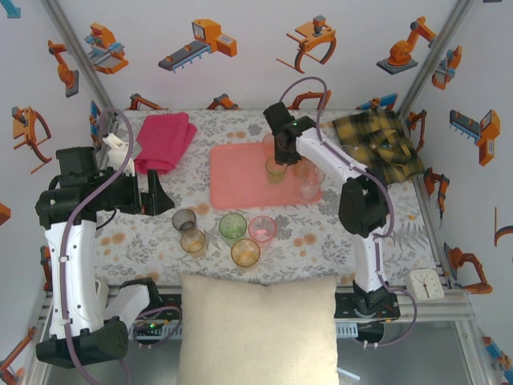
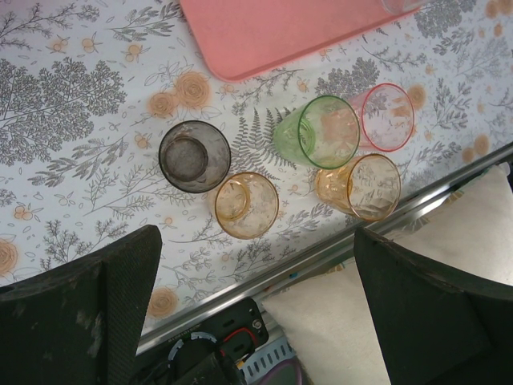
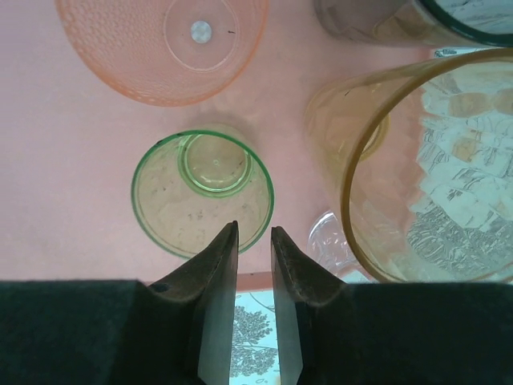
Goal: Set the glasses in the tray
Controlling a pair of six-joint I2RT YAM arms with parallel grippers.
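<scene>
The salmon tray [image 1: 236, 180] lies mid-table. My right gripper [image 1: 282, 155] hangs over its right part, just above a green glass [image 1: 276, 169]. In the right wrist view that green glass [image 3: 202, 192] stands upright on the tray [image 3: 72, 176], its near rim at my right gripper [image 3: 255, 233], whose jaws stand slightly apart, gripping nothing. A pink glass [image 3: 160, 48], an amber glass [image 3: 425, 168], a dark glass [image 3: 385, 20] and a clear glass [image 3: 327, 239] stand around it. My left gripper [image 2: 256, 321] is open, short of several glasses on the table: grey [image 2: 194, 156], amber [image 2: 246, 205], green [image 2: 319, 131], pink [image 2: 387, 117], amber [image 2: 361, 186].
A folded magenta towel [image 1: 164, 140] lies left of the tray and a plaid cloth [image 1: 377, 144] at the back right. A cream cushion [image 1: 256, 329] sits at the near edge, with a white timer [image 1: 422, 283] beside the right arm's base.
</scene>
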